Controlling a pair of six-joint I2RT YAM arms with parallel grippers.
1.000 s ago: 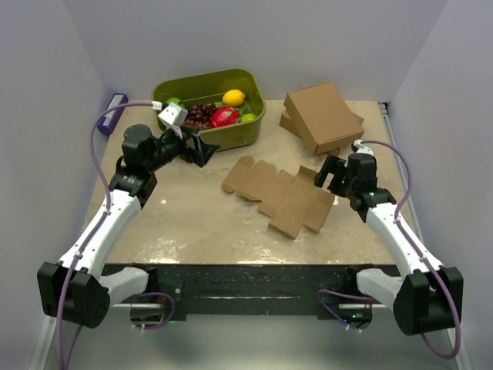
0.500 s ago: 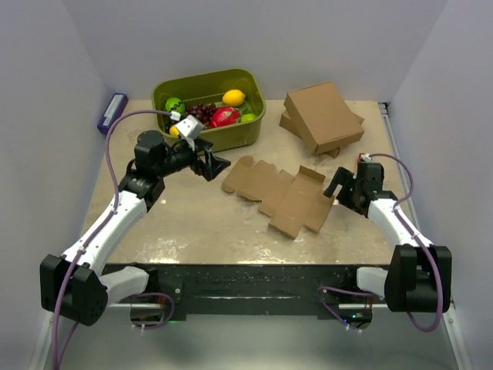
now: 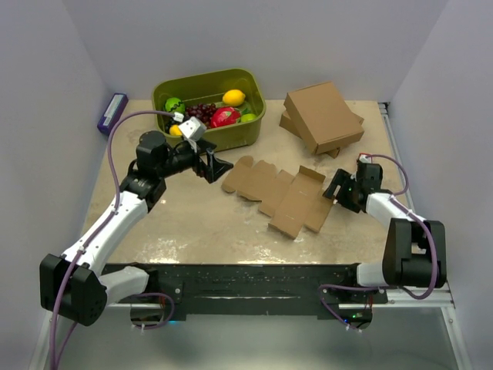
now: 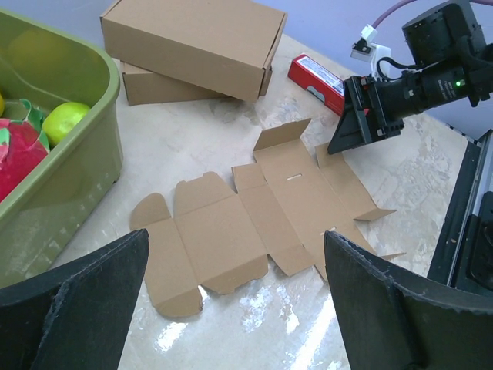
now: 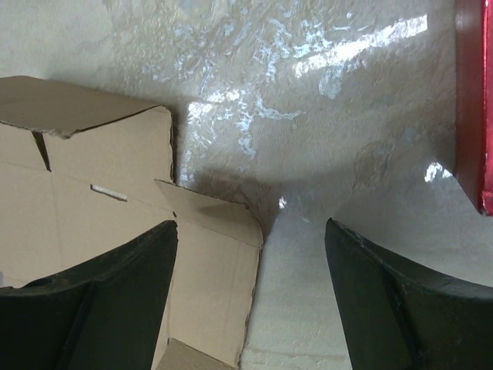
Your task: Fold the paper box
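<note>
Your right end effector (image 3: 337, 190) is dropping closer to the paper box (image 3: 282, 191), which is lying flat mid-bench (image 3: 192, 223), long axis far-left to near-right. Its right edge is sitting just left of this end effector, which is standing apart and empty. The left end effector (image 3: 218, 166), also apart, is hovering farther off.

Paper box blank (image 3: 281, 193) lies flat on the table (image 3: 192, 223); bin (image 3: 235, 137) behind-left, seemingly 2 stacked boxes (image 3: 323, 116) behind-right.

The flat red box (image 5: 476, 100) runs off the right wrist view at 3 o'clock, the unfolded brown cardboard blank (image 5: 92, 200) at 9 o'clock. In the left wrist view, the lower closed cardboard box (image 4: 166, 86) lies mostly hidden under the upper closed cardboard box (image 4: 192, 42).
</note>
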